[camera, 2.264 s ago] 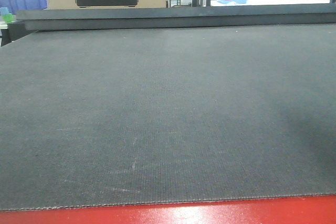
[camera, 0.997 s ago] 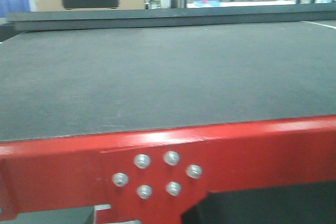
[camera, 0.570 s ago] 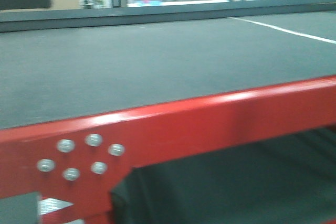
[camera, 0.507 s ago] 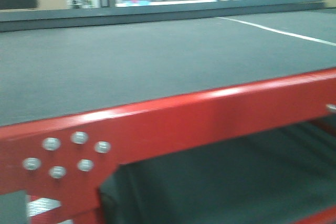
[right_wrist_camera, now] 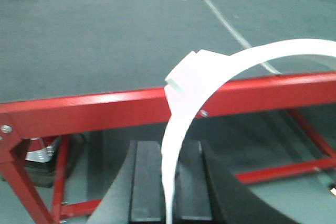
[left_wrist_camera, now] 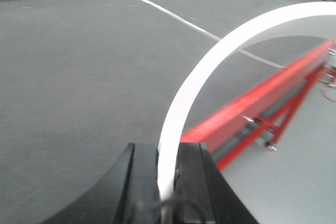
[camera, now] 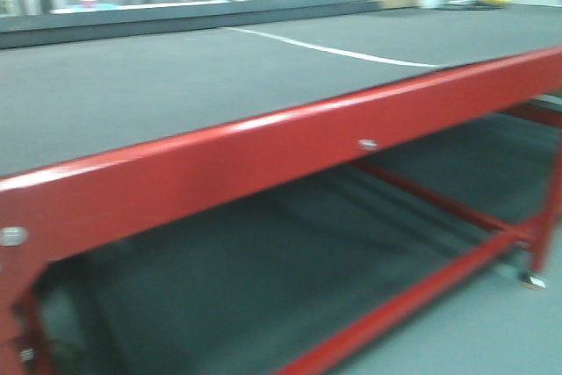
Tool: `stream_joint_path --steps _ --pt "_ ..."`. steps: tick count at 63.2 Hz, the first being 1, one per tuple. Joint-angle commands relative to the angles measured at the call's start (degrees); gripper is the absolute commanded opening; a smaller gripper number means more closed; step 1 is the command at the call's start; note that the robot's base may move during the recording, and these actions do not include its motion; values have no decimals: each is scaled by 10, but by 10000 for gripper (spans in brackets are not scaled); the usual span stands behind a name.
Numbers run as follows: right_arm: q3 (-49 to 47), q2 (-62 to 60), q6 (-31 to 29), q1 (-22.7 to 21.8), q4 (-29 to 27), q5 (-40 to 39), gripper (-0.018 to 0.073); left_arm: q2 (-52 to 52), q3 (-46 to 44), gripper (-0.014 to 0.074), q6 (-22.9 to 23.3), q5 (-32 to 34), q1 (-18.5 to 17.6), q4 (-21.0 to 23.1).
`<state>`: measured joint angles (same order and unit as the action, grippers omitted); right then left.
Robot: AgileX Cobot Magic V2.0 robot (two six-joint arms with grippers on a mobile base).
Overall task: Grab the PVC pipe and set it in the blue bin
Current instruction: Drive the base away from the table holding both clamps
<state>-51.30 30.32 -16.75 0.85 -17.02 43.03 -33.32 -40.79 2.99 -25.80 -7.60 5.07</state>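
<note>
PVC pipe: a white curved band that rises from between the fingers of the left gripper and arcs up and to the right across the left wrist view. The jaws stand narrow, one black finger against each face of the band.

A like white arc, with a stepped notch on its outer edge, rises from the right gripper; these jaws also stand narrow, closed against the band. Whether the two wrist views show one piece or two cannot be told. The front view shows neither arm nor pipe.

The left gripper hangs over the dark grey mat, near the table's red edge rail. The right gripper hangs off the table, in front of the red rail, with the mat beyond it.

Table, front view: the red steel frame carries the mat, which is crossed by a thin white line. A bolt head sits on the rail. Under the top lies a lower dark level, bounded by red braces, and a foot rests on the grey floor.

Small items, a white one and a yellow one, lie on the visible mat near its far end. The room behind is blurred: bright, with pale shelving and cartons.
</note>
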Motion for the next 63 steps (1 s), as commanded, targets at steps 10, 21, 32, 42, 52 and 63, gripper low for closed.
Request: stream_joint_path --steps 10,21,32,42,52,63 --pt "0 -3 1 -2 3 -15 -169 5 0 -111 3 11 1 2" --pt "0 -3 1 -2 3 -15 -169 5 0 -111 3 11 1 2" --pt "0 -3 1 -2 3 -15 -169 5 0 -111 3 11 1 2" --pt "0 -3 1 -2 3 -15 -169 5 0 -111 3 11 1 2" --pt "0 -3 1 -2 3 -15 -169 5 0 -111 3 11 1 2" --pt "0 -3 1 -2 3 -15 -169 5 0 -111 3 11 1 2"
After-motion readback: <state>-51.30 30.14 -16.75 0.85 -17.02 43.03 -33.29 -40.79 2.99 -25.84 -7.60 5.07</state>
